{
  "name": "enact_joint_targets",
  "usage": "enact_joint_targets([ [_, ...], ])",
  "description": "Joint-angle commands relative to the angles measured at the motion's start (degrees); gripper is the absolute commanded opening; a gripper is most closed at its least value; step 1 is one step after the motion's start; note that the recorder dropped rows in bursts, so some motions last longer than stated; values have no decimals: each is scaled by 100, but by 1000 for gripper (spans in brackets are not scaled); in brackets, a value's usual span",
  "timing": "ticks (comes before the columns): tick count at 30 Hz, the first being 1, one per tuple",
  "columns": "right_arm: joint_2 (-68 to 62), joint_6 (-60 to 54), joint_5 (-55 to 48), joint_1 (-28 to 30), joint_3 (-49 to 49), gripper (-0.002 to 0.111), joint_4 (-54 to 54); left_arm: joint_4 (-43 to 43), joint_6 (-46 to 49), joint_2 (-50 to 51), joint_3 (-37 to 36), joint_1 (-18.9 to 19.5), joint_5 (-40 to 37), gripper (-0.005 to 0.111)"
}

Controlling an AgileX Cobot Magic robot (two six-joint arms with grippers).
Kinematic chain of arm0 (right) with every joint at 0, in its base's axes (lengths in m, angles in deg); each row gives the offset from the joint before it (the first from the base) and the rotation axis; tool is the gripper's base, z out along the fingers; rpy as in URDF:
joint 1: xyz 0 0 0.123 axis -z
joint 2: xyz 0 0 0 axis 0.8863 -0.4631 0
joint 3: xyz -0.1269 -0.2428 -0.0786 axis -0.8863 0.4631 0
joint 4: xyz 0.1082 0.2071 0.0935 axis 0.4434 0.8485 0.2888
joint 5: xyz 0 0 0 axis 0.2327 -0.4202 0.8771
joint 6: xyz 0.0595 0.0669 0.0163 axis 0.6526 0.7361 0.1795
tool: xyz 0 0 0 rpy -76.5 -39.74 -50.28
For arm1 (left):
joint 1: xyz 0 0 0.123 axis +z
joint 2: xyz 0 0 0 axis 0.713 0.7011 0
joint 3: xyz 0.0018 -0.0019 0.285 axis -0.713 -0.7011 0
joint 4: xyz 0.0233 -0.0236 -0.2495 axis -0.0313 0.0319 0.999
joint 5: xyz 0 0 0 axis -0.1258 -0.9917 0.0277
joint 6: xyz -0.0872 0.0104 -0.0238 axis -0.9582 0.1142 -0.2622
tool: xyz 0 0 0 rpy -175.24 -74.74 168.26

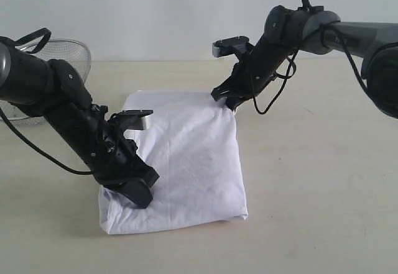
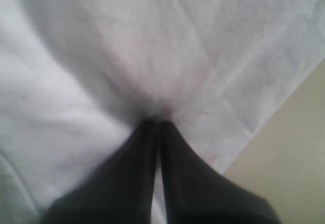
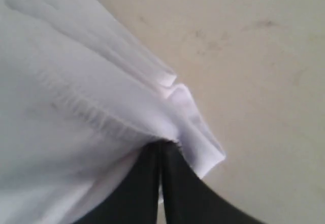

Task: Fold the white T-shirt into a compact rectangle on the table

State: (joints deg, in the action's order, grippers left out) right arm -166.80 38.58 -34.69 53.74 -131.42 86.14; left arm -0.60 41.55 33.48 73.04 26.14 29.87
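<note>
Now on the table: the white T-shirt [image 1: 186, 162] lies folded into a rough rectangle near the middle of the table [image 1: 311, 193], with a plain white side up and no lettering visible.
Left gripper place: the left gripper [image 1: 138, 194] is at the near left corner of the shirt, low over the cloth.
Left jaws: pressed together, with only a thin slit between them. The tips sit in the cloth, and the cloth gathers in soft creases toward them, so they pinch a bit of the shirt.
Right gripper place: the right gripper [image 1: 229, 103] is at the far right corner of the shirt, coming down at a slant.
Right jaws: closed tight on the folded edge. Several layers and a stitched hem come out just beside the tips, and the corner hangs a little over the bare table.
Shirt edges: the near edge is bulky and a little rounded, and the right side runs straight.
Behind the left arm: a wire-mesh basket [image 1: 65, 53] stands at the far left, apart from the shirt.
</note>
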Motion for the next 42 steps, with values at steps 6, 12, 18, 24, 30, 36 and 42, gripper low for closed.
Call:
enact_joint_targets([
  [6, -62, -62, 1213, 8, -140, 0, -236, -287, 13, 14, -30, 23, 88, 5],
  [12, 242, -62, 958, 8, -650, 0, -806, -287, 13, 14, -30, 23, 88, 5],
  [18, 905, 28, -224, 18, -808, 0, -988, -285, 13, 0, 102, 23, 27, 5],
  [24, 1261, -217, -1301, 18, -796, 0, -388, -305, -133, -387, 507, 23, -133, 5],
  [30, 1396, -521, -2025, 18, -796, 0, 368, -1337, -977, -884, 529, 26, -385, 5],
  [36, 1396, -807, -2025, -51, -435, 0, 995, -1889, -1322, -1064, 572, 163, 878, 5],
  [42, 1384, -945, -1689, 64, 583, 0, 1001, -1832, -1322, -802, 721, 512, 981, 5],
])
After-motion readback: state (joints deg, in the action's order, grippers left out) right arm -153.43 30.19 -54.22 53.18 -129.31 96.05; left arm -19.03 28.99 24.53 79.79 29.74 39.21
